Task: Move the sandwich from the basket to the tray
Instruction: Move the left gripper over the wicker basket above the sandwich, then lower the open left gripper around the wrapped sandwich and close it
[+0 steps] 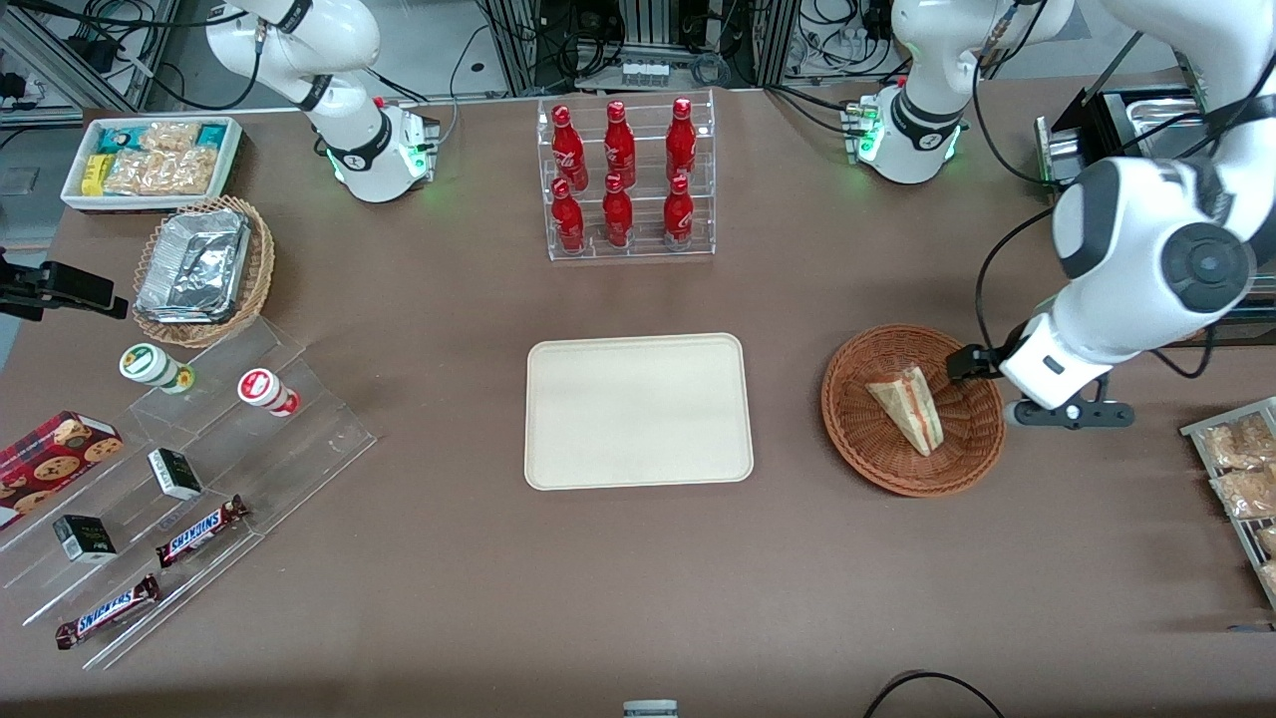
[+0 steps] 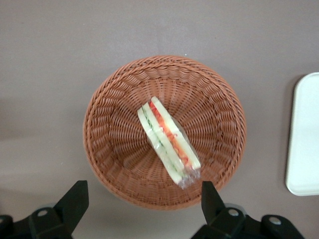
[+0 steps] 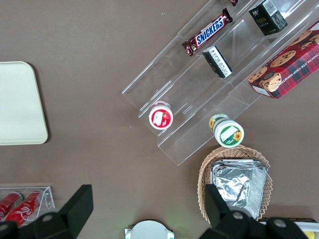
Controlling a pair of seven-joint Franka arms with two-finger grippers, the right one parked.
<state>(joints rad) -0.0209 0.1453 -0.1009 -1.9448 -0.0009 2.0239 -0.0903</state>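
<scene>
Jaws: spread wide, holding nothing; the two black fingers (image 2: 74, 201) stand apart, above the basket's edge.
Gripper: the left arm's black two-finger gripper (image 2: 142, 209) hangs over the basket's rim, on the working arm's side, clear of the sandwich.
Sandwich: small triangular wedge of pale white bread with red-orange and green filling (image 1: 909, 406), in clear wrap, lying in the basket.
Basket: round, shallow, reddish-brown woven wicker bowl (image 1: 855, 429) on the brown table (image 1: 638, 588).
Tray: flat cream rectangular tray with rounded corners (image 1: 638, 411), beside the basket toward the parked arm's end, not touching it, bare.
</scene>
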